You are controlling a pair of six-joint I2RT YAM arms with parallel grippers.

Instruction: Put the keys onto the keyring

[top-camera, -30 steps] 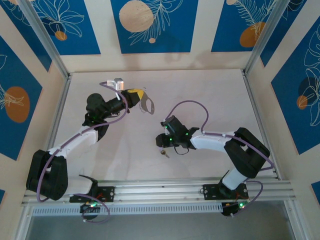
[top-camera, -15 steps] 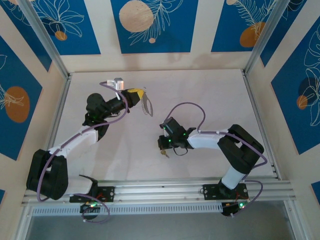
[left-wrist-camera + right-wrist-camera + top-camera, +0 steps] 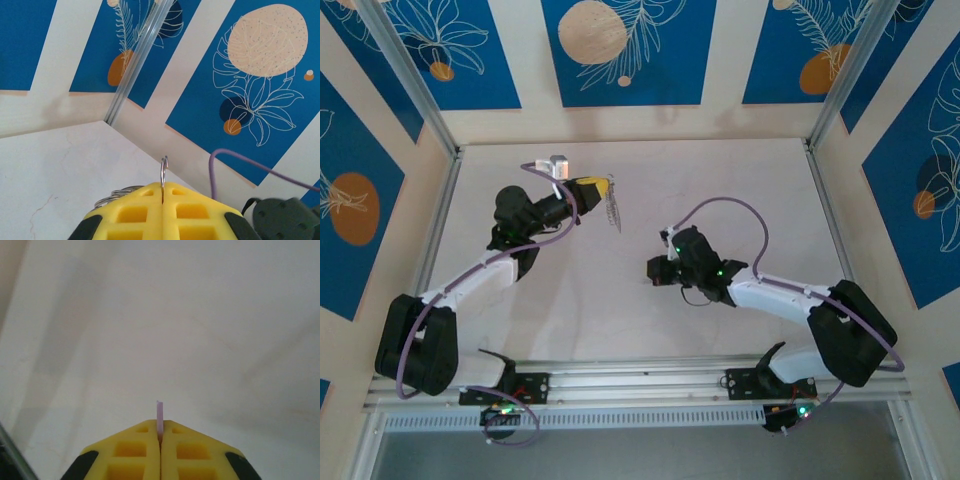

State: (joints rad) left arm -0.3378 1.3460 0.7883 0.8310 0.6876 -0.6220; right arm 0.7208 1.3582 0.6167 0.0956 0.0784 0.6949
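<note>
Lilac key (image 3: 159, 416) pinched in closed right fingers (image 3: 132, 452) | keyring (image 3: 163, 170) clamped in left fingers (image 3: 132, 212) | step: approach | next: align eye, thread on.

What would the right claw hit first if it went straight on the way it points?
Probably the bare table: in its wrist view the right claw, shut on the lilac key, has tabletop straight ahead. Depth is unclear.

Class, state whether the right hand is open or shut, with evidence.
Right hand shut on the key: yellow fingers meet, lilac edge pinched between them.
</note>
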